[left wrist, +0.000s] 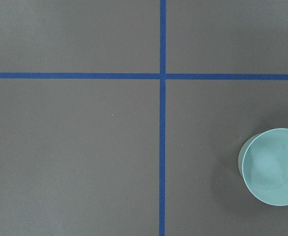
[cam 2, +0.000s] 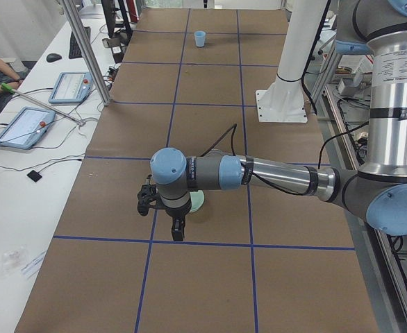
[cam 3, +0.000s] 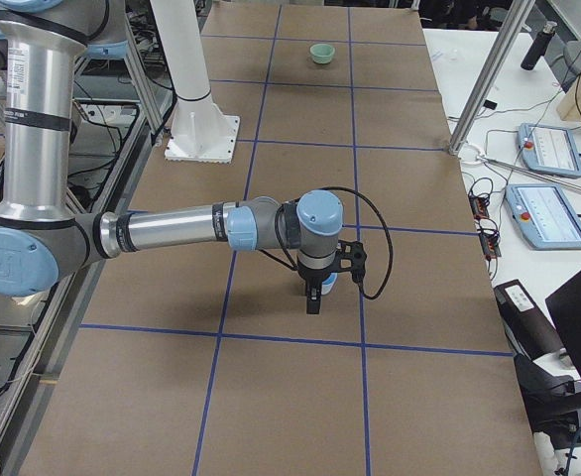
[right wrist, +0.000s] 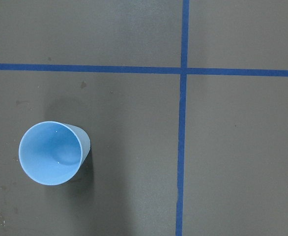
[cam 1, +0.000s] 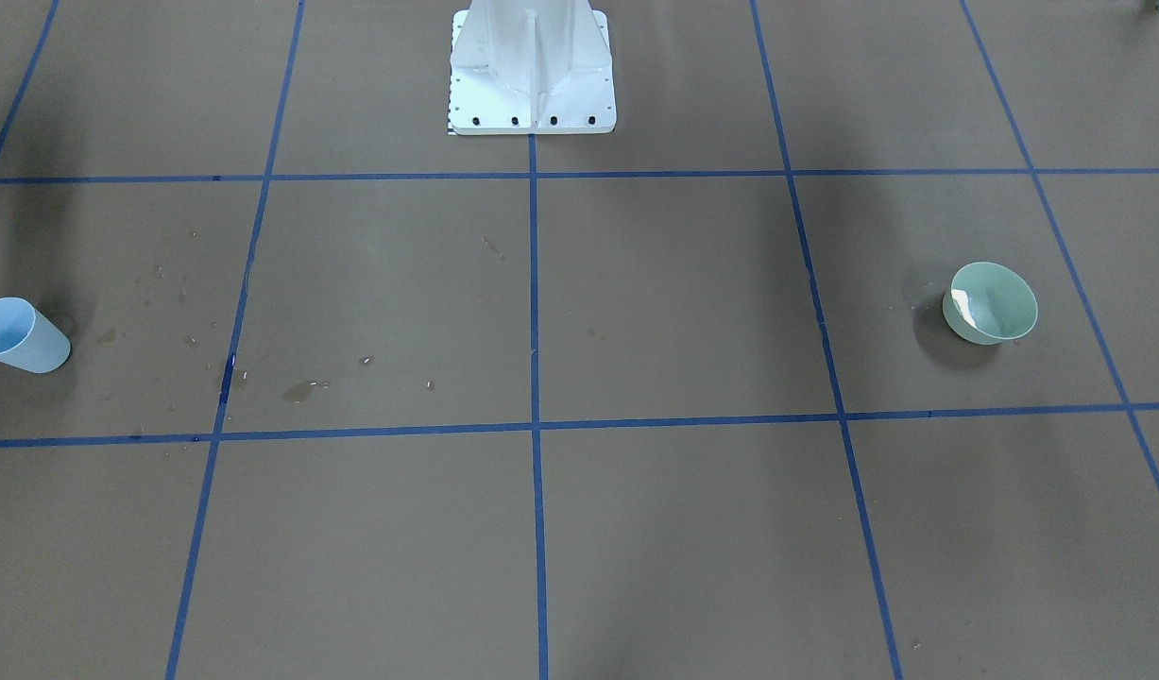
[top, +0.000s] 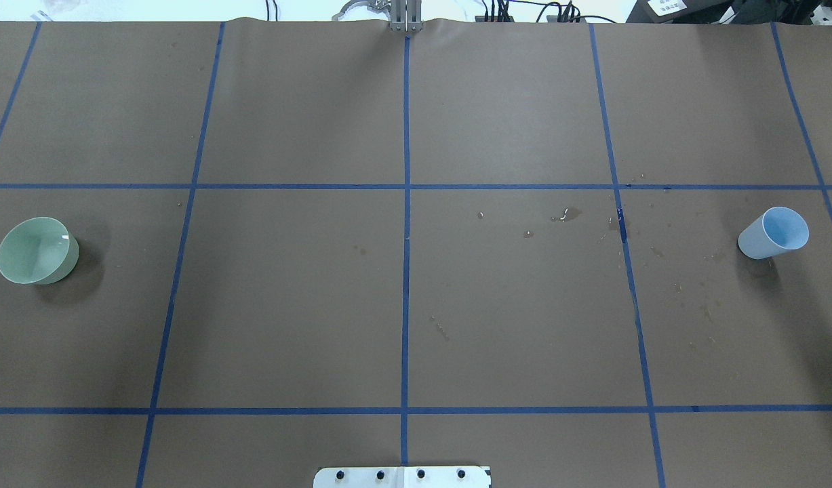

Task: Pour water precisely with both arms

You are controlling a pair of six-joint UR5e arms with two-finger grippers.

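You see the left gripper hanging near the green bowl and the right gripper near the blue cup, but cannot tell either's opening.

brown paper-covered table gridded with blue tape. pale green bowl upright at one end, light blue cup upright at the other, well apart. white pedestal bolted at the edge midway.

Open tabletop ahead of me.
Only green bowl at my left, blue cup at my right and my white pedestal stand in the way.
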